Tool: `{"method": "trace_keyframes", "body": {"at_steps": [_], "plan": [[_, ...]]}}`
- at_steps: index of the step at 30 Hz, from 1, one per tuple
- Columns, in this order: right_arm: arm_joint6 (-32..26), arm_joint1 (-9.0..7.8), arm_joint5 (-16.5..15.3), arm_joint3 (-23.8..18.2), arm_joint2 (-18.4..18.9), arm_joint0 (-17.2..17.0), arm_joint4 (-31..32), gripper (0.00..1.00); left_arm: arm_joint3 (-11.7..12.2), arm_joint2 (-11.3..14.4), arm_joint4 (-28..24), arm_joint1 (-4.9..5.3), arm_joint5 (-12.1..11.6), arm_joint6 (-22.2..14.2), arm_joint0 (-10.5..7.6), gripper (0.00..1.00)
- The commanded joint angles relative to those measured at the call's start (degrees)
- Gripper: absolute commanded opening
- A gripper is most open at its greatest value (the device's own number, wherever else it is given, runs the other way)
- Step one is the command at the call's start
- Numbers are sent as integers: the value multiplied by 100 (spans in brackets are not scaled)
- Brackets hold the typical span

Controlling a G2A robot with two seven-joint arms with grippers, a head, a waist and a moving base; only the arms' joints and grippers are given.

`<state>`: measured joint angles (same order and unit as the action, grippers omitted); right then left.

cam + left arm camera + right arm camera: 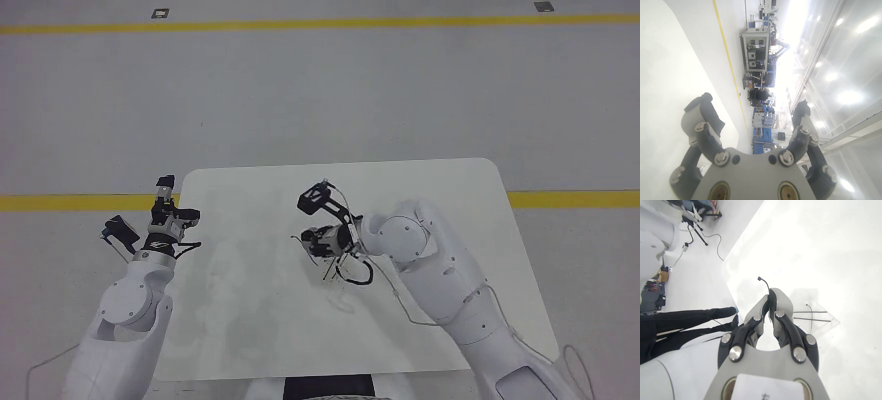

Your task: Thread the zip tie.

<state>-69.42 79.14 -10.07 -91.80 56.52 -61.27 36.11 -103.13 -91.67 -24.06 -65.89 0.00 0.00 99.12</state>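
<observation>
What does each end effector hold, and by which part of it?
The right end effector is shut on a zip tie, pinching its strap near the head. The left end effector is open and empty.

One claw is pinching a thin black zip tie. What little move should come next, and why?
Probably bring the left gripper, open and empty by the table edge, over to the zip tie. The right gripper is shut on it, with the head end poking past its fingertips, and threading likely needs a second grip.
</observation>
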Motion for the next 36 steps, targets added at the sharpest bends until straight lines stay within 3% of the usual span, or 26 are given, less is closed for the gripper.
{"method": "trace_keyframes", "body": {"at_steps": [1, 5, 11, 25, 29, 36], "plan": [[61, 59, 249, 203, -134, 327, -151, 0, 0, 0, 0, 0, 0, 0, 0, 100], [242, 237, 672, 764, -489, 1078, -544, 0, 0, 0, 0, 0, 0, 0, 0, 100], [653, 569, 921, 1835, -1011, 2101, -1289, 0, 0, 0, 0, 0, 0, 0, 0, 100], [770, 570, 949, 1806, -1034, 2032, -1258, 0, 0, 0, 0, 0, 0, 0, 0, 100], [1042, 641, 1500, 1844, -1041, 2102, -1477, 0, 0, 0, 0, 0, 0, 0, 0, 100], [1427, 886, 2918, 2332, -1273, 2658, -1669, 0, 0, 0, 0, 0, 0, 0, 0, 100]]}}
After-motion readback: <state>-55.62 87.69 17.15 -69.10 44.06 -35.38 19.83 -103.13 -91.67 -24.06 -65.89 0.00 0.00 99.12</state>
